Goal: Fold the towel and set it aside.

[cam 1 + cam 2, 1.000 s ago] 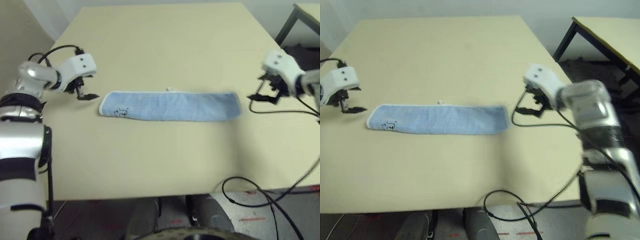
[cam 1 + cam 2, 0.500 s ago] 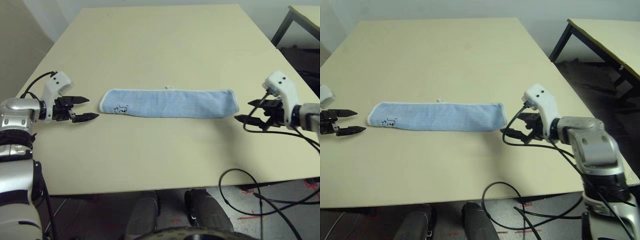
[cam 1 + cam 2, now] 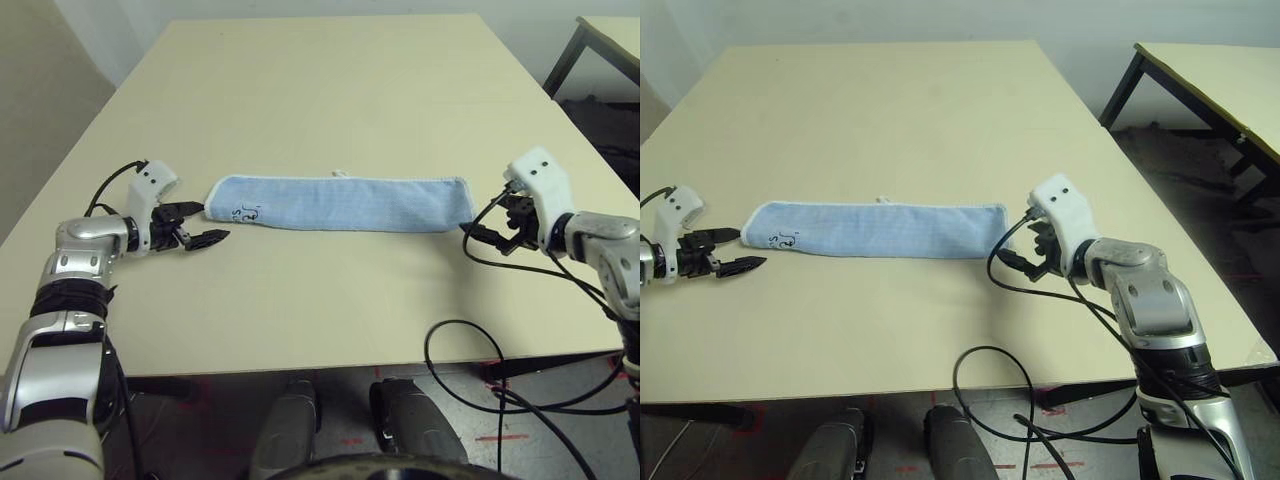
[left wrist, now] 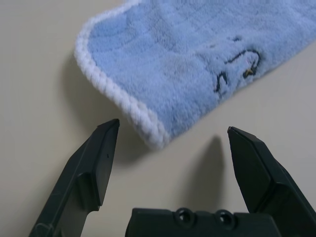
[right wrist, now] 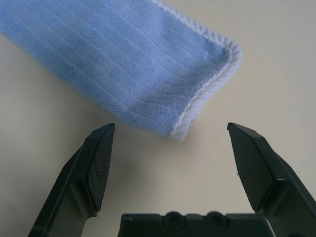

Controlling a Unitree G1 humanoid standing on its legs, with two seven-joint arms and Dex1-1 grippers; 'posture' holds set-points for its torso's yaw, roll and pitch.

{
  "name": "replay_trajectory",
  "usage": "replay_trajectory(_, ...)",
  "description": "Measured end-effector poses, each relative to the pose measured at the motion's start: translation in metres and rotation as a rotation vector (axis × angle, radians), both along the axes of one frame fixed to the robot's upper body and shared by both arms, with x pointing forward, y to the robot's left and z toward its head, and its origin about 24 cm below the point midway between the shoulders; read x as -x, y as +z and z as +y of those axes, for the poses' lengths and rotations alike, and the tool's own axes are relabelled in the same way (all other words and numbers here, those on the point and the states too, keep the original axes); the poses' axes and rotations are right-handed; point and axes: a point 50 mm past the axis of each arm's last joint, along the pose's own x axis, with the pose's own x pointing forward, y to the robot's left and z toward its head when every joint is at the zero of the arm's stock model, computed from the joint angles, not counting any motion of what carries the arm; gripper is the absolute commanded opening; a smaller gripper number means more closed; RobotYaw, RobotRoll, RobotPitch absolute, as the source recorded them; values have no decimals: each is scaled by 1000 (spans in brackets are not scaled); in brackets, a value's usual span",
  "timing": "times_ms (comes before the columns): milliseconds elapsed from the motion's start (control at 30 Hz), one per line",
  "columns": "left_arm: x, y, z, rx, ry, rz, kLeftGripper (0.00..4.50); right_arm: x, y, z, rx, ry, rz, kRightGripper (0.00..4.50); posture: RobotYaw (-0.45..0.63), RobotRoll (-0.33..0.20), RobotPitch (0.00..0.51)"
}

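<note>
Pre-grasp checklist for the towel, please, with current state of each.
1. Left gripper open, towel's near corner between its fingers' line: ok
2. Right gripper open, facing the towel's other end: ok
3. Towel lying as one long strip on the table: ok
4. Either end gripped: not ok, neither gripper holds it
5. Cable by right gripper out of the towel's way: cannot tell
6. Towel set aside: not ok

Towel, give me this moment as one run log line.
towel: long strip on table, not held | left claw: open, at left end | right claw: open, at right end
</note>
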Motion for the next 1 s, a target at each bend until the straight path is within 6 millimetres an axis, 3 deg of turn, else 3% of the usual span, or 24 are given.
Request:
replay_trajectory(67, -1, -1, -2, 5, -2, 0, 3882, -1, -2, 2, -15, 2, 5, 3732, -16, 0, 121)
replay_trajectory(400, 0, -3, -2, 12, -6, 7, 344, -1, -10, 8, -21, 23, 37, 10, -11, 0, 116)
replay_trajectory(433, 1, -3, -2, 13, -8, 9, 15, -1, -10, 7, -18, 24, 38, 0, -11, 0, 116)
replay_trajectory(733, 12, 3, 13, -16, -22, 45, 15, 7, 1, -17, 103, 36, 70, 0, -15, 0, 112)
replay_trajectory(933, 17, 10, 25, -53, -5, 46, 15, 2, 10, -29, 126, 22, 52, 0, -12, 0, 110)
replay_trajectory(1000, 19, 10, 29, -68, 2, 51, 0, -4, 17, -28, 108, 16, 33, 573, -12, 0, 110)
